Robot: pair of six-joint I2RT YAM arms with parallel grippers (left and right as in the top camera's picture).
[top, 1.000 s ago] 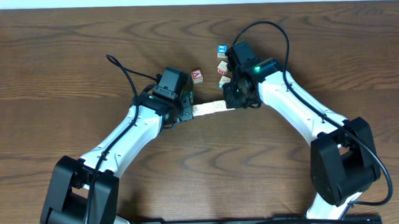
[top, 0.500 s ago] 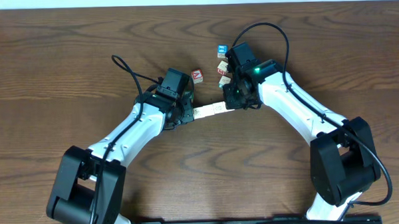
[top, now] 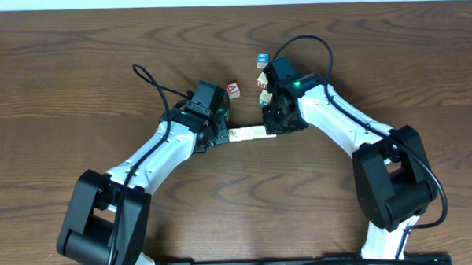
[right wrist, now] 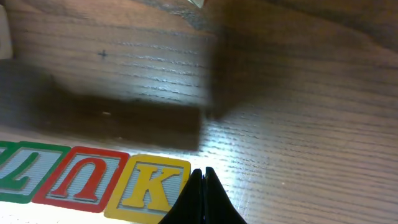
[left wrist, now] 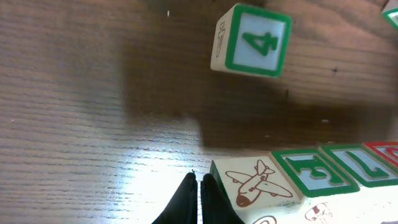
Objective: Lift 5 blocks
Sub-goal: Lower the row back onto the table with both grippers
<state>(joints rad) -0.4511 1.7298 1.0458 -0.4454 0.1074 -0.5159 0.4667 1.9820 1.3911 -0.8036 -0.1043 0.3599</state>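
Overhead first: the blocks [top: 248, 133] form one short row, end to end, with the long axis running straight across between the two arms. The left gripper [top: 223, 134] is at one end and the right gripper [top: 272, 128] at the other, so neither arm is nearer; the row is squeezed between them. A red-faced cube [top: 233, 89] and a blue-faced cube [top: 261, 59] lie loose beyond. No container is in sight.

Left wrist now: the left gripper [left wrist: 199, 180] has its fingers together, the tip against the end of the aeroplane block [left wrist: 252, 183]. The row runs off to the right, and a green 4 cube [left wrist: 252, 40] lies well apart. A dark shadow on the surface [left wrist: 93, 124] stands apart from the row, so the row is probably airborne.

Right wrist: the right gripper [right wrist: 202, 173] has its fingers pressed together too, butting against the K block [right wrist: 149, 183]. The rest of the row runs leftward.
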